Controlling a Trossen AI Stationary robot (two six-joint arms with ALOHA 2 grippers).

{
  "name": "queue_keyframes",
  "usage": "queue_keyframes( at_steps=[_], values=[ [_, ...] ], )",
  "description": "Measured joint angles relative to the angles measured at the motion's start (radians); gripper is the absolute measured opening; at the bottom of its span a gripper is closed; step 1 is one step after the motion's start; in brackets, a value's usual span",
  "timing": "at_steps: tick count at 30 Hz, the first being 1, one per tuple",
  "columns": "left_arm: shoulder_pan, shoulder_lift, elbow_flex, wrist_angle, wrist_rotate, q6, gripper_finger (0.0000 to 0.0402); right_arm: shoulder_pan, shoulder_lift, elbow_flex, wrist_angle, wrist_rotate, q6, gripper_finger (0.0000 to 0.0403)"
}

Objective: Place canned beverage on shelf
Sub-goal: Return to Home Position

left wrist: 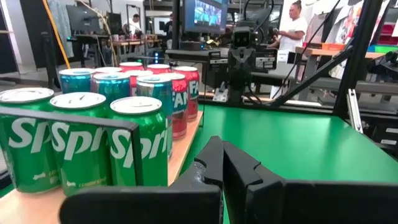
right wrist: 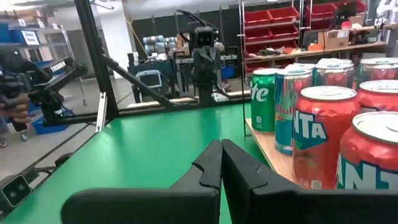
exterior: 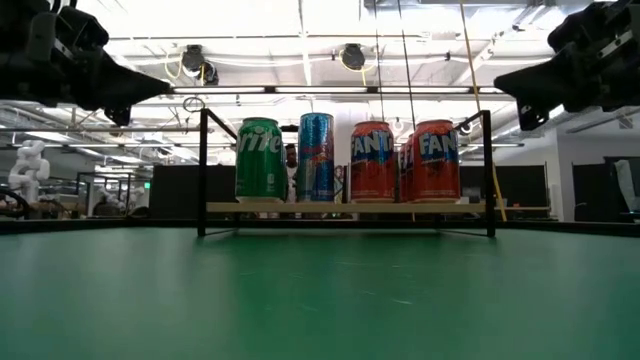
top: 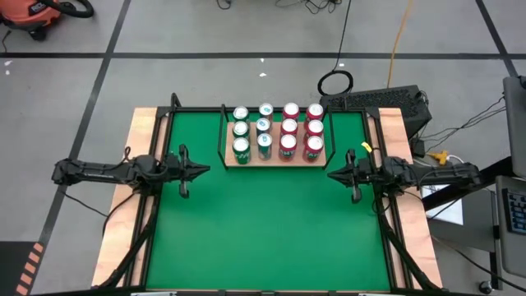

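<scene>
Shelf [top: 276, 161] stands between left claw [top: 205, 169] and right claw [top: 331, 173] — touching neither.

Green table top [top: 271, 230] lower centre, pale wooden strips [top: 117, 226] along its left and right edges. Orange vacuum [top: 33, 12] upper left, yellow cable [top: 400, 33] upper right on grey floor. Left wrist view: monitor [left wrist: 202, 14] top centre, person in white shirt [left wrist: 293, 31] upper right. Right wrist view: red bins [right wrist: 273, 15] upper right.

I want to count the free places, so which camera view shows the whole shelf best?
The high view: it looks straight down on the shelf, so the whole board and all twelve cans show. The low view gives only the front edge and front cans. Each wrist view sees one end of it.
</scene>
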Motion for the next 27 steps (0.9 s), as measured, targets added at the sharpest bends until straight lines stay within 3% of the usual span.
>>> queue_keyframes(
  at_steps=[14, 23, 27],
  values=[
    [0.0, -0.212, 0.0, -0.19, -0.018, -0.008, 0.0, 0.0, -0.125, -0.003, -0.124, -0.008, -0.037, 0.0],
    [0.0, -0.211, 0.003, -0.213, -0.019, -0.009, 0.0, 0.0, -0.125, -0.004, -0.134, -0.031, -0.023, 0.0],
    [0.0, -0.211, 0.003, -0.223, 0.032, -0.033, 0.0, 0.0, -0.125, -0.004, -0.135, -0.031, -0.007, 0.0]
  ],
)
